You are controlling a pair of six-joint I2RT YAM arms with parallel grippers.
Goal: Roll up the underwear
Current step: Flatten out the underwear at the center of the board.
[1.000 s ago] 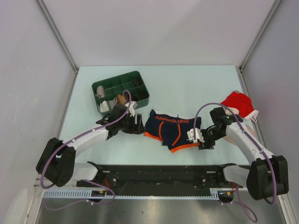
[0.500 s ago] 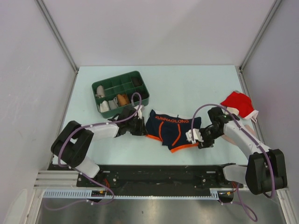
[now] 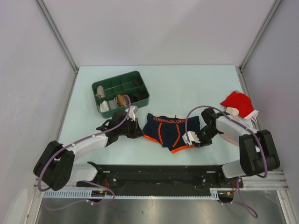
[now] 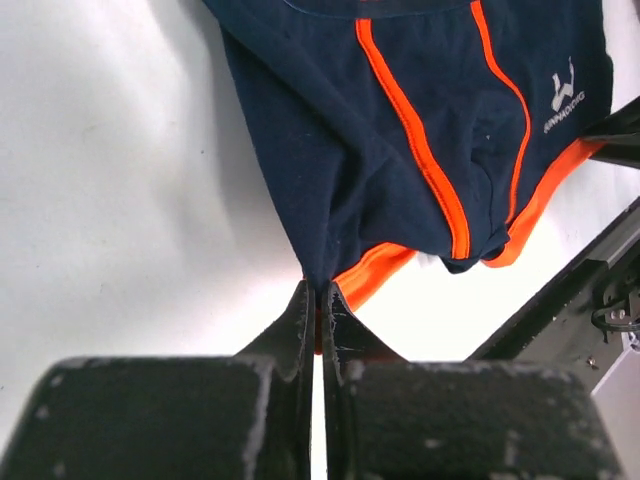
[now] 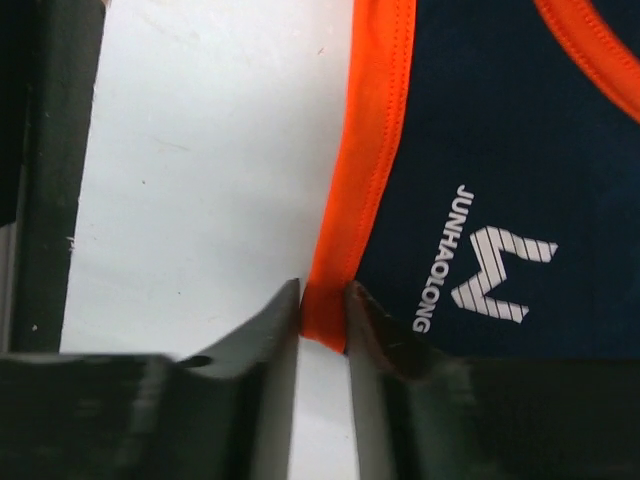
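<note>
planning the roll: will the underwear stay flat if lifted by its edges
Probably floppy: the underwear bunches and tents toward the left gripper. Likely light, being thin fabric. The right gripper is closing on only the orange hem, which might slip.

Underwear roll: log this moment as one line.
left tool: shut on underwear, left edge | right tool: closing on its right edge | underwear: spread out, not yet rolled

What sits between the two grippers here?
Only the underwear, spanning from the left gripper to the right gripper, the left pinching an edge, the right still closing on one; the top view shows it.
</note>
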